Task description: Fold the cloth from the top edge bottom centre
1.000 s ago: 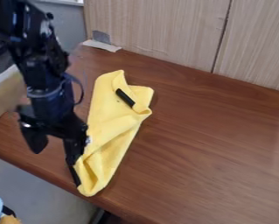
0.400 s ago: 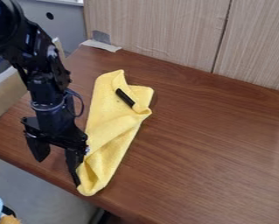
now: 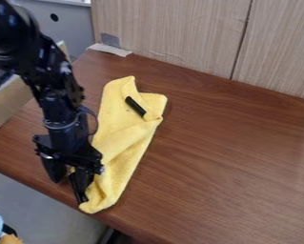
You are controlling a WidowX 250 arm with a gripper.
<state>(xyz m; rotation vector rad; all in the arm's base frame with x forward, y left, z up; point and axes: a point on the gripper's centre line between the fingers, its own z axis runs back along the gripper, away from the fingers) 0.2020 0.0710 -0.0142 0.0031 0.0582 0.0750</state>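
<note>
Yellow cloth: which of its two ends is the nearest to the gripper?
The lower end, right beside the gripper; the upper end, with the short black strip near it, is farther away.

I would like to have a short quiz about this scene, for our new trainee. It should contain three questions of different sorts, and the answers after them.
1. Choose one. As seen in the picture, at which part of the cloth is the gripper?
A) the upper end
B) the lower end
C) the upper right corner

2. True or false? The black strip lies on the upper part of the cloth.

3. Fill in the missing word. The top of the table is ____ in colour.

Key: 1: B. 2: True. 3: brown.
</note>
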